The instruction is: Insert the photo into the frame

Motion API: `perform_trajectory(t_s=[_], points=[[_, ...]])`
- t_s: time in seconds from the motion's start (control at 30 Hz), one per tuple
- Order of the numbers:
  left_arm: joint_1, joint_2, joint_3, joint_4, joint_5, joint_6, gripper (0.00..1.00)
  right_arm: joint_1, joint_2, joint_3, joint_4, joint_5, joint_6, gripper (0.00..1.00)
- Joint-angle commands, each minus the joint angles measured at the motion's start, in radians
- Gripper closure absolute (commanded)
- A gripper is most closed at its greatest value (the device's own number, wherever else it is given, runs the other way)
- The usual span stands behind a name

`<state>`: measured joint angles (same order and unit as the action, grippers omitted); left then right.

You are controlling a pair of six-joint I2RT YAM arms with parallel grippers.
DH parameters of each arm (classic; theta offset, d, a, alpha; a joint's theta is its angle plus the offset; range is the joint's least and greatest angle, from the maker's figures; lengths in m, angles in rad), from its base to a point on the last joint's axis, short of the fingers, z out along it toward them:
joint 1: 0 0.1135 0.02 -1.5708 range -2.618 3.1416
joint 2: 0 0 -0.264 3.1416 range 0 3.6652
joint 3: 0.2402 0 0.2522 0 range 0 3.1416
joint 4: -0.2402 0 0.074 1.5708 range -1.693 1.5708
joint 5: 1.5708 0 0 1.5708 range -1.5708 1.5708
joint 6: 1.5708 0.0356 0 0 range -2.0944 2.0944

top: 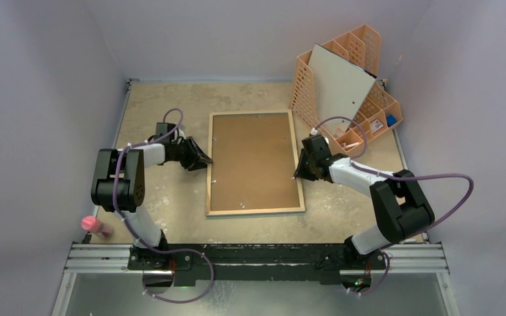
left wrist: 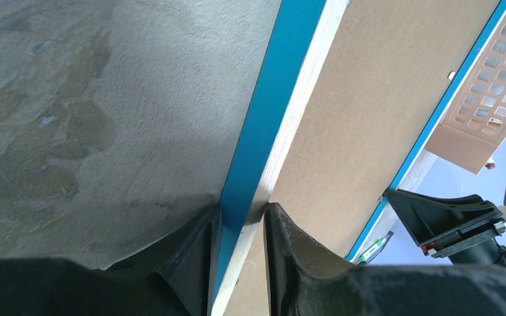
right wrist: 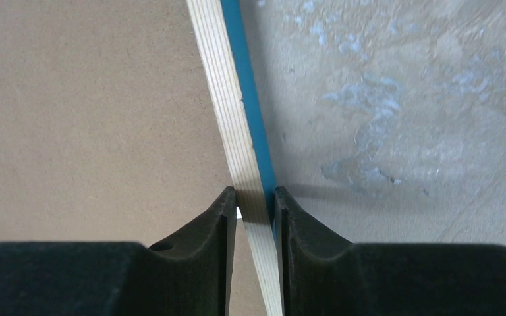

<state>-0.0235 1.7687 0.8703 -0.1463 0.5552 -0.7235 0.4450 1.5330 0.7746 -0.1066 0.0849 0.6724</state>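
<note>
The frame [top: 255, 211] lies back-up in the middle of the table, its light wood rim around the brown hardboard backing [top: 253, 161]. My left gripper [top: 207, 160] is part open around the frame's left rim; in the left wrist view [left wrist: 244, 210] the blue edge [left wrist: 270, 99] sits between the fingers. My right gripper [top: 298, 172] is shut on the right rim; the right wrist view [right wrist: 255, 194] shows the wood-and-blue rim [right wrist: 221, 85] between the fingers. The photo is not in view.
An orange lattice organiser [top: 369, 112] stands at the back right with a plain grey-white board [top: 339, 85] leaning on it. A pink object [top: 92, 224] sits at the table's near left edge. Grey walls enclose the table.
</note>
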Motion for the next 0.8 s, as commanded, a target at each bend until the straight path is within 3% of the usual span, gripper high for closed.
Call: perform_trajectory(t_s=[0.0, 0.27, 0.47, 0.77], points=[[-0.025, 0.060, -0.041, -0.092, -0.047, 0.001, 0.68, 0.002, -0.066, -0.027, 0.056, -0.121, 0.008, 0.84], [-0.025, 0.061, -0.037, -0.092, -0.044, 0.008, 0.68, 0.000, -0.073, -0.043, 0.072, -0.128, -0.001, 0.70], [-0.025, 0.053, 0.013, -0.136, -0.050, 0.029, 0.59, 0.001, -0.077, 0.051, -0.017, 0.012, -0.004, 0.34], [-0.024, 0.031, 0.102, -0.186, -0.173, 0.093, 0.32, 0.000, 0.110, 0.281, -0.042, 0.177, -0.005, 0.26]])
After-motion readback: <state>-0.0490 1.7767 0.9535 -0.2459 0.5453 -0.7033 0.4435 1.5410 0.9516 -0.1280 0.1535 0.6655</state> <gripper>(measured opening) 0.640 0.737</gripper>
